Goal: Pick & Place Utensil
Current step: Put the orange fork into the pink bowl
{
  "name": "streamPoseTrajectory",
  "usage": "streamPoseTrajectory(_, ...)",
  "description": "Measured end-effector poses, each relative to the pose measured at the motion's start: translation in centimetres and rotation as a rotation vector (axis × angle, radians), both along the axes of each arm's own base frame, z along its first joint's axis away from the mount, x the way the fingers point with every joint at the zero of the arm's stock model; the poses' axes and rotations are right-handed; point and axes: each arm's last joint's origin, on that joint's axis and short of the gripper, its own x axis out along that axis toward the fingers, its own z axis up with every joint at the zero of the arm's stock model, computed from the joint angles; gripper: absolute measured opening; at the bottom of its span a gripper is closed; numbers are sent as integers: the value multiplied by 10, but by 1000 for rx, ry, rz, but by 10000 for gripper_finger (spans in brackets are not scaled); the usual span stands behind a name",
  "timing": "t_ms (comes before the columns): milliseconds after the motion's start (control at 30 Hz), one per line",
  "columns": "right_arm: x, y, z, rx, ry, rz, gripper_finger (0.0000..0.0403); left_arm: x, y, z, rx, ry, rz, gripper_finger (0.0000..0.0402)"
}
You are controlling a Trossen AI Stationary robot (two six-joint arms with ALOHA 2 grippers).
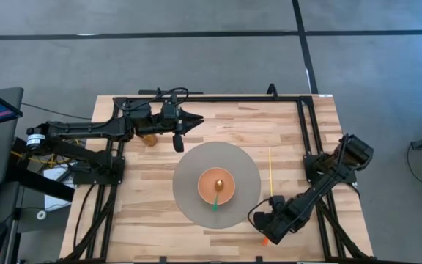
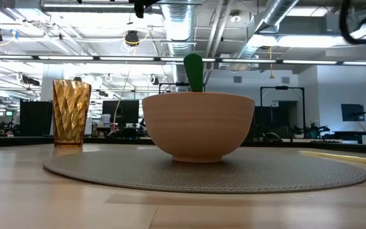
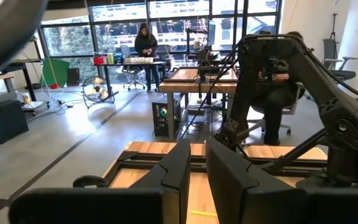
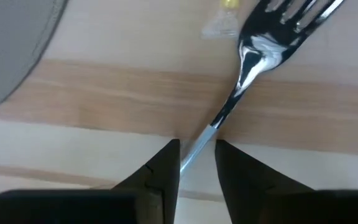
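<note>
At the centre of the wooden table [image 1: 152, 220] we see a round grey placemat [image 1: 189, 209], and on it a tan bowl [image 1: 216, 185] with a green-handled spoon [image 1: 217, 195] resting inside. Its green handle runs out over the bowl's rim toward six o'clock in the high view. In the low view the handle stands up above the bowl's rim.

Our right gripper [image 1: 264, 233] sits low at about five o'clock from the bowl, just off the placemat's edge. In the right wrist view its two dark fingers [image 4: 161, 171] stand narrowly apart on either side of a fork's [image 4: 253, 53] thin metal neck. The fork lies flat on the wood, tines pointing away from the gripper. We cannot tell whether the finger pads are actually pressing on the neck or only flank it. An orange bit shows beside the gripper in the high view. It may be the fork's handle end, though we cannot be sure.

A thin yellow stick [image 1: 270, 172] lies on the wood at three o'clock from the bowl, just beside the placemat.

Our left gripper [image 1: 191, 122] hangs above the table at about eleven o'clock from the bowl, holding nothing. In the left wrist view its fingers [image 3: 225, 180] show only a narrow gap between them. An amber faceted tumbler [image 1: 149, 138] stands upright on the wood close to that arm, well apart from the bowl. Beyond the table a person [image 3: 146, 46] stands at a far desk.
</note>
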Motion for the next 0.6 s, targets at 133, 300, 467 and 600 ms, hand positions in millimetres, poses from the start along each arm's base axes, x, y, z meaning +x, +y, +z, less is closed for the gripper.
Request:
streamPoseTrajectory(133,1,-2,0,-18,-11,8,56,0,0,0,0,-1,0,53)
streamPoseTrajectory(300,-3,0,0,-21,-3,32,9,0,0,0,0,-1,0,53)
streamPoseTrajectory(467,-6,6,6,8,41,38,18,0,0,0,9,-1,1,53)
streamPoseTrajectory(600,-7,7,26,19,20,49,5,0,0,0,12,-3,1,53)
